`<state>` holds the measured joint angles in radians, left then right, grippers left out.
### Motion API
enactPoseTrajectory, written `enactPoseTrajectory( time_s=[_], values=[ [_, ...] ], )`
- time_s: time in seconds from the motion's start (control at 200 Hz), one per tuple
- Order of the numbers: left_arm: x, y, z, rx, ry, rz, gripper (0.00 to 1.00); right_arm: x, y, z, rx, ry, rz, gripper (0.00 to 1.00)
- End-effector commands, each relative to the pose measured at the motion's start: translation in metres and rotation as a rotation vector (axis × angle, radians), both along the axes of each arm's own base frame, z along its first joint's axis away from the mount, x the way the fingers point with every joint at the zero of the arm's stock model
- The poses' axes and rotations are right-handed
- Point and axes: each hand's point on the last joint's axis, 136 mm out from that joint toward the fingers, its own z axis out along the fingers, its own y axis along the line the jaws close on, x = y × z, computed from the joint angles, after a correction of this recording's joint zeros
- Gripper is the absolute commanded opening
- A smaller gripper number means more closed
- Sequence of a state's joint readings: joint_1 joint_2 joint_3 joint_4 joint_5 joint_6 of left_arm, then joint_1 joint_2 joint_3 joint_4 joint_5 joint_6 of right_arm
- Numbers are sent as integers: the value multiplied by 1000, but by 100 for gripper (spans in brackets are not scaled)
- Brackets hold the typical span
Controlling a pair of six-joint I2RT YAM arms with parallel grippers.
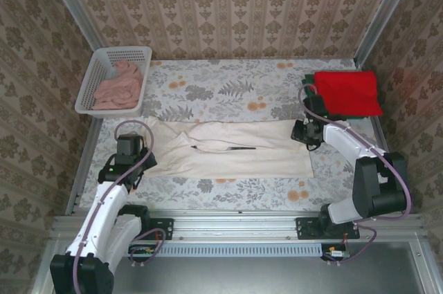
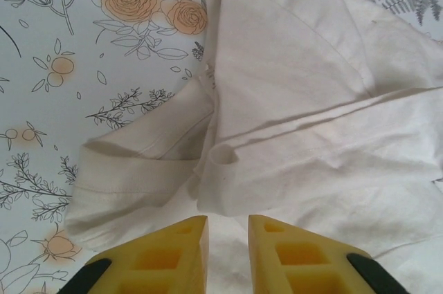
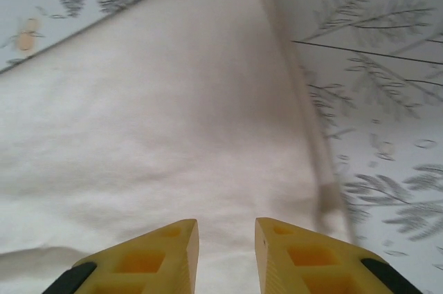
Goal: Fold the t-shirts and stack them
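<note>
My yellow jaws stand slightly apart above the rumpled cream-white cloth t-shirt (image 2: 311, 100). Its short sleeve (image 2: 138, 162) lies folded just ahead of me, on the pale flower-printed counter (image 2: 55, 100) at left.

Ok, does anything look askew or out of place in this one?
Mildly: the large cream-white cloth t-shirt has one sleeve bunched and curled over itself, at the end nearer the white plastic lattice basket, rather than lying flat. Nothing looks spilled or damaged.
</note>
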<state>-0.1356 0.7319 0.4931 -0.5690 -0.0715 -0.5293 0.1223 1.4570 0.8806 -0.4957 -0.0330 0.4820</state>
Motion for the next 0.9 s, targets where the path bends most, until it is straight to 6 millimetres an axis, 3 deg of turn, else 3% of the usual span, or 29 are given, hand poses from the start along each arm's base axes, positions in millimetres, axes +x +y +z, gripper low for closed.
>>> enactPoseTrajectory(
  time_s=[0.0,0.13,0.265,0.465,0.59,0.79,0.85,0.895],
  values=[
    [-2,-1,11,-23,-22,4,31,9,11,-17,32,38,-7,28],
    [21,-21,24,-76,-96,-97,59,0,2,-50,-9,138,-33,25],
    [56,-55,23,-78,-33,-262,64,-8,-9,-65,-15,181,-71,25],
    [95,-104,9,27,46,-519,75,-1,-3,-50,26,124,-60,32],
    [110,-117,-17,38,151,-575,74,5,5,-41,66,85,-43,33],
    [106,-124,-37,92,208,-609,74,2,2,-45,49,95,-35,33],
    [107,-127,-40,85,218,-615,67,2,2,-46,45,98,-33,33],
    [106,-128,-41,82,228,-616,54,2,2,-47,45,98,-32,33]
  ],
)
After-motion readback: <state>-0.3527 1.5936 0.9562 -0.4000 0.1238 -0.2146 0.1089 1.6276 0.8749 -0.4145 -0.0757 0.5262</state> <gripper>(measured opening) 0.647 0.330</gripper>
